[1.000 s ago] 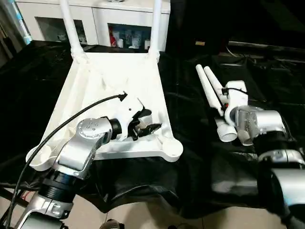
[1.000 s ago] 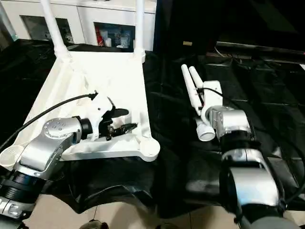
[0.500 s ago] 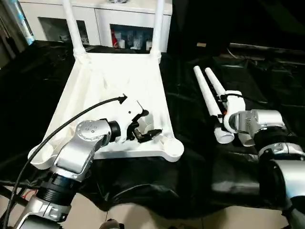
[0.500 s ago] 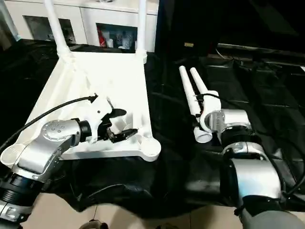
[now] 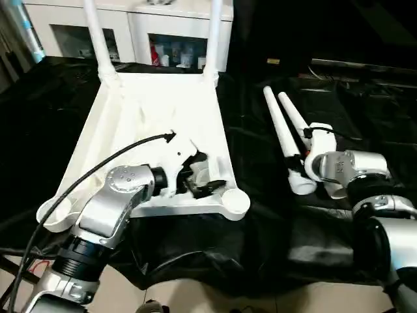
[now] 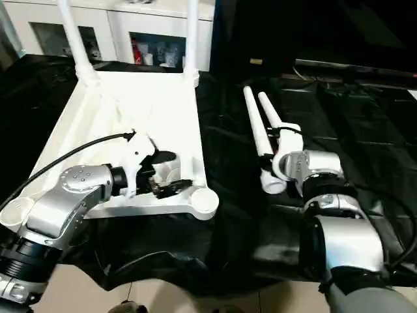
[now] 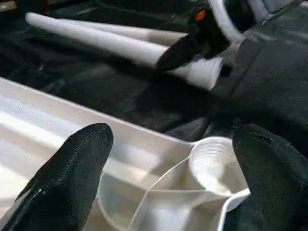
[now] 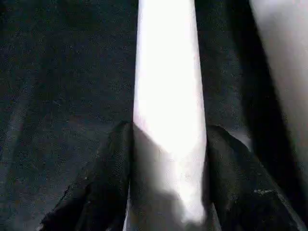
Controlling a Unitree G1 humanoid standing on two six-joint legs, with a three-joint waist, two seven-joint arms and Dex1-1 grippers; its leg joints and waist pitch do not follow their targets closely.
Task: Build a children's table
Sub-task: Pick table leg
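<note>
Upturned tabletop (image 5: 156,124) on black-draped surface (image 5: 260,215); two loose legs (image 5: 279,130) beside it.
My left jaws (image 7: 168,159) gape wide over its near corner socket, empty; right jaws (image 8: 168,178) straddle one leg, seemingly touching.

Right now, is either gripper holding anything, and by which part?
The right gripper has its fingers on either side of a loose table leg, near its flared end, though a firm grip cannot be confirmed. The left gripper is open over the tabletop, holding nothing.

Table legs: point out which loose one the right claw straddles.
The loose leg nearer the upturned tabletop; the right claw's fingers sit on either side of it. The other loose leg lies beside it, outside the claw.
</note>
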